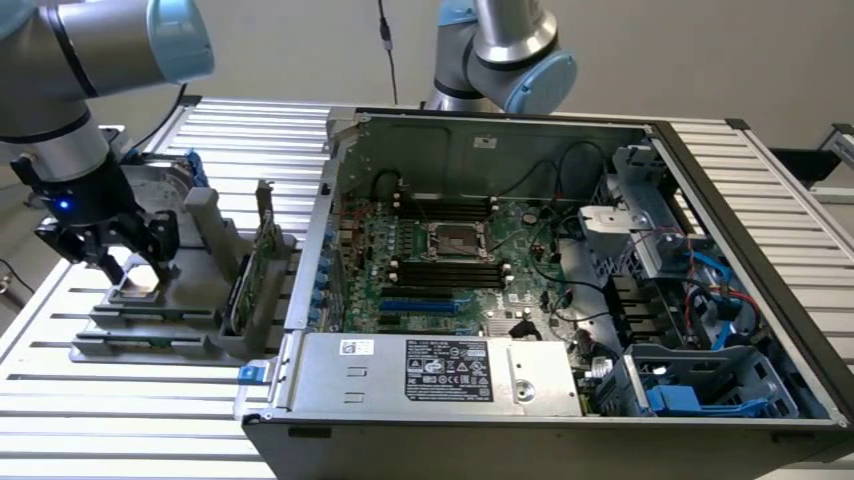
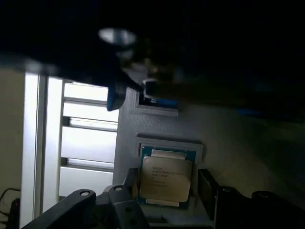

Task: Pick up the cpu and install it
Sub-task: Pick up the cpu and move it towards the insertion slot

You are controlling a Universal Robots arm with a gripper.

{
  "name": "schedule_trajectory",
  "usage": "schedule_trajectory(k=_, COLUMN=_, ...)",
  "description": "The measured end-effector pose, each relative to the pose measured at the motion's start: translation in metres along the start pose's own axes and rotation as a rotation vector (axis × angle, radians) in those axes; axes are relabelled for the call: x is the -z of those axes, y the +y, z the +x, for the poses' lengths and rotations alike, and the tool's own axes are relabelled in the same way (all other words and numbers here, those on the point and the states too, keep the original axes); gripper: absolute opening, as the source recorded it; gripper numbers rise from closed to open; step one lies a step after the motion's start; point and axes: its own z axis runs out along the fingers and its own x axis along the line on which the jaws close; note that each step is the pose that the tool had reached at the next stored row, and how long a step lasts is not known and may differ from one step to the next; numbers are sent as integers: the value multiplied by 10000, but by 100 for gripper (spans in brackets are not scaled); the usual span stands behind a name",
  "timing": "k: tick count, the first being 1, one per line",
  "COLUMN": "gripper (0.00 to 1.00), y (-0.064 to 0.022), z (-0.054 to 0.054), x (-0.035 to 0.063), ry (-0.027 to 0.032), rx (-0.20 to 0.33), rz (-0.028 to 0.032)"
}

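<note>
Slatted silver tabletop (image 1: 80, 400) carries a grey plastic holder (image 1: 160, 330), and in its square recess lies the cpu (image 2: 165, 179), a small flat chip with a dull silver top plate. The black two-fingered pincer (image 1: 134, 272) hangs just above it, spread wide and empty, straddling the chip. A good grasp likely needs a straight descent, square to the chip's edges and clear of the recess walls. Farther off, the open grey computer case (image 1: 747, 200) shows its dark metal-framed socket (image 1: 454, 240).

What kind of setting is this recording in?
Probably a robotics lab bench for computer assembly: an opened desktop case, a slatted metal table, and a grey parts fixture holding the cpu.
</note>
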Motion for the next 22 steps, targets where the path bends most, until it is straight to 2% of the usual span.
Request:
schedule_trajectory(k=5, gripper=62, y=1, z=-1, x=-9, ry=33, rx=-108, rz=-3)
schedule_trajectory(k=13, gripper=62, y=5, z=-2, x=-11, ry=169, rx=-334, rz=-15)
schedule_trajectory(k=18, gripper=62, y=15, z=-3, x=9, ry=178, rx=-418, rz=-16)
schedule_trajectory(k=22, gripper=62, y=14, z=-2, x=63, ry=177, rx=-441, rz=-48)
